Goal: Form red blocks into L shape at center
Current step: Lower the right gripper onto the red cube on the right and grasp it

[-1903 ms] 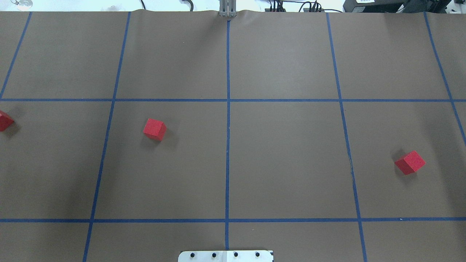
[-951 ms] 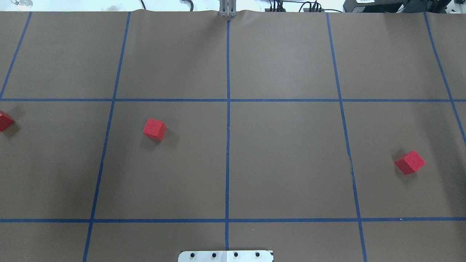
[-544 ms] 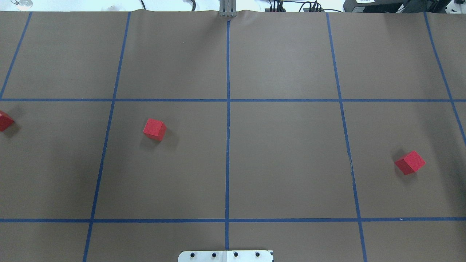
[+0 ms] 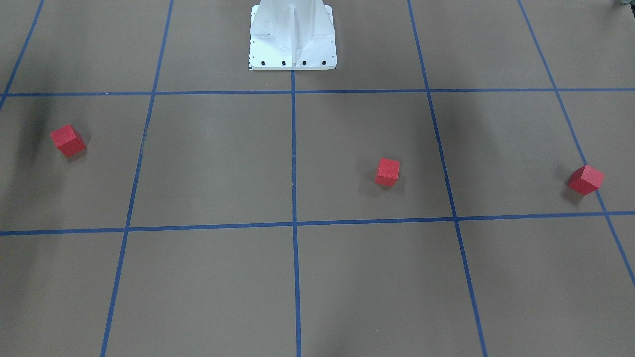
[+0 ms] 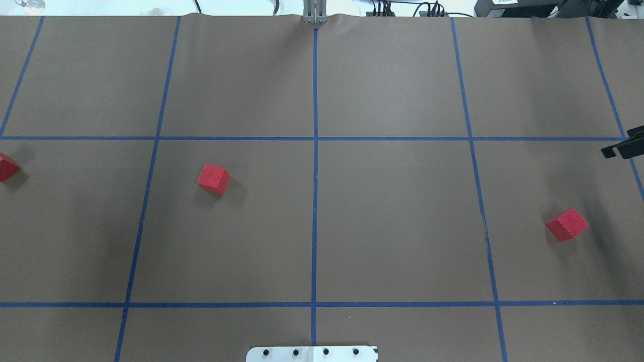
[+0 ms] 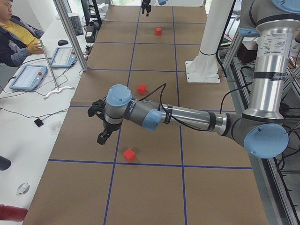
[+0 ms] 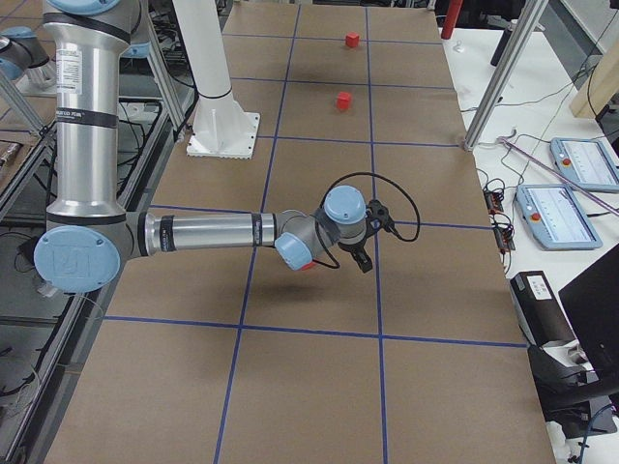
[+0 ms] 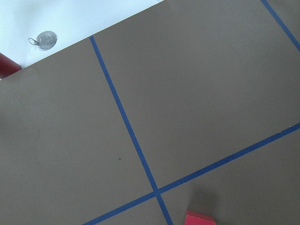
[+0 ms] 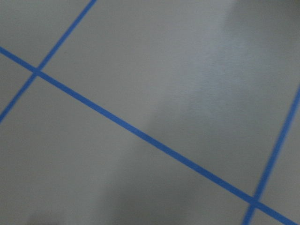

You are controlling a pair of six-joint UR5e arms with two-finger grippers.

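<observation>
We have no L yet: three blocks (image 5: 214, 178) lie well apart, off the center (image 5: 314, 221), and the left gripper (image 6: 100, 126) and right gripper (image 5: 623, 147) stand open.

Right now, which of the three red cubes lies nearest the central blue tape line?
The middle cube, in the square bordering the central blue line on the robot's left. The far-left cube and right-hand cube lie beyond the next lines.

The silver tubular left arm (image 6: 187, 118) and silver tubular right arm (image 7: 203, 232) have pale blue round joint caps (image 6: 266, 140), a looping black cable (image 6: 161, 96) at each wrist, and a black left end effector (image 6: 101, 136) and black right end effector (image 7: 363, 261). Their white metal pedestal base (image 4: 292, 34) carries small black screws (image 4: 283, 63).
</observation>
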